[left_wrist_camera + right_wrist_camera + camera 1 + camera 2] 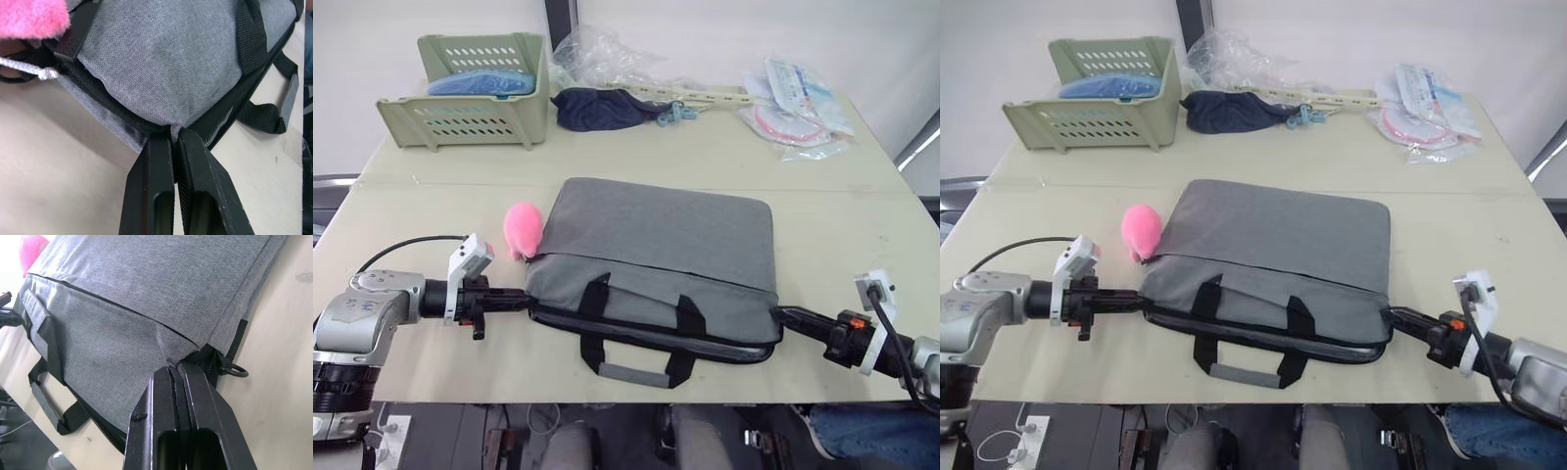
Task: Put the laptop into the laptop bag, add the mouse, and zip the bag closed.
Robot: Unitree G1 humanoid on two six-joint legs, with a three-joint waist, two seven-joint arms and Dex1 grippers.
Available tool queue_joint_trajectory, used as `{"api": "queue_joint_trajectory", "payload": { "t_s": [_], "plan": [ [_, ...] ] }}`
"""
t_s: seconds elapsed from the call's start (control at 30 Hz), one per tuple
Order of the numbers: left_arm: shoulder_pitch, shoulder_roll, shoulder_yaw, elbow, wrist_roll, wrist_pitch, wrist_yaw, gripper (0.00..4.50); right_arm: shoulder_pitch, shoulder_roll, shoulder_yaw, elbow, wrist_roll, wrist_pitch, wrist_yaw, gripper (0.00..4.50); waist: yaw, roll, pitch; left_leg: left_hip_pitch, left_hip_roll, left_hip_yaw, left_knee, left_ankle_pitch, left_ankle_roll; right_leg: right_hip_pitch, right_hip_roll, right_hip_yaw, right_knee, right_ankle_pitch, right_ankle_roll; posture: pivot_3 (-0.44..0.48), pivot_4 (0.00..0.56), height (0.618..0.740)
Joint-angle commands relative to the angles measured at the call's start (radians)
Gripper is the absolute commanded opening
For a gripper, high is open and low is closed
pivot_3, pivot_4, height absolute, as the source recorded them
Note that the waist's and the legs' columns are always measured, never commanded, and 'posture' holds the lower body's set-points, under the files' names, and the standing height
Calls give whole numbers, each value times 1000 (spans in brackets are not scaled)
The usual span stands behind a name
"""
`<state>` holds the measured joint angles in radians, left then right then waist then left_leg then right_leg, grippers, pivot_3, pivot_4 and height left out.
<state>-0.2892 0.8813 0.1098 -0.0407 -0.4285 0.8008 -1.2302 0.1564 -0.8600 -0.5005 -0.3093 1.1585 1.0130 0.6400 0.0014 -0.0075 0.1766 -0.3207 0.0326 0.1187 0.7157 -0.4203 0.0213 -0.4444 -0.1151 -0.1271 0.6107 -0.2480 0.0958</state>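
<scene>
The laptop bag (656, 255) lies flat in the middle of the table (822, 211). A fluffy lump (523, 229) touches its left edge. Behind, a basket (475, 90) stands at far left, a cloth bundle (599, 108) beside it, plastic packets (795, 106) at far right.

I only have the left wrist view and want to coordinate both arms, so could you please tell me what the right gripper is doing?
Observer: The right gripper is shut on the laptop bag's near right corner, opposite the corner you hold.
Operator: Thank you. Is anything on the table beyond the bag?
Observer: Yes, a green basket stands at the far left of the table, well apart from the bag.
</scene>
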Motion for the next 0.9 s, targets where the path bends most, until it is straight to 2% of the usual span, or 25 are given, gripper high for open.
{"api": "queue_joint_trajectory", "payload": {
  "t_s": [0.03, 0.17, 0.43, 0.9],
  "plan": [
    [9, 14, -15, -39, -17, 3, 9, 0, -49, -9, -29, 22, -4, -11, 16, 59, 0, 0, 0, 0, 0, 0, 0, 0, 0, 0, 0, 0, 0, 0, 0, 0, 150, 740],
    [-20, -20, -22, -29, -17, -4, 54, 0, -85, -10, -27, 45, -18, -8, 15, 59, 3, 0, 0, 0, 0, 0, 0, 0, 0, 0, 0, 1, 0, 0, 0, 0, 150, 740],
    [-51, -21, -58, -11, -21, -20, 50, 0, -129, -8, -6, 74, -64, -11, 25, 59, 15, 1, 0, 0, -1, 2, 1, 0, 0, 0, 0, 1, 0, 0, 0, 0, 150, 740],
    [-26, 11, -69, -48, -43, -4, 21, 0, -88, -13, -25, 43, -61, 26, 84, 59, 22, 1, 0, -1, -1, 2, 1, 0, 0, 0, 0, 0, 0, 0, 0, 0, 150, 740]
  ]
}}
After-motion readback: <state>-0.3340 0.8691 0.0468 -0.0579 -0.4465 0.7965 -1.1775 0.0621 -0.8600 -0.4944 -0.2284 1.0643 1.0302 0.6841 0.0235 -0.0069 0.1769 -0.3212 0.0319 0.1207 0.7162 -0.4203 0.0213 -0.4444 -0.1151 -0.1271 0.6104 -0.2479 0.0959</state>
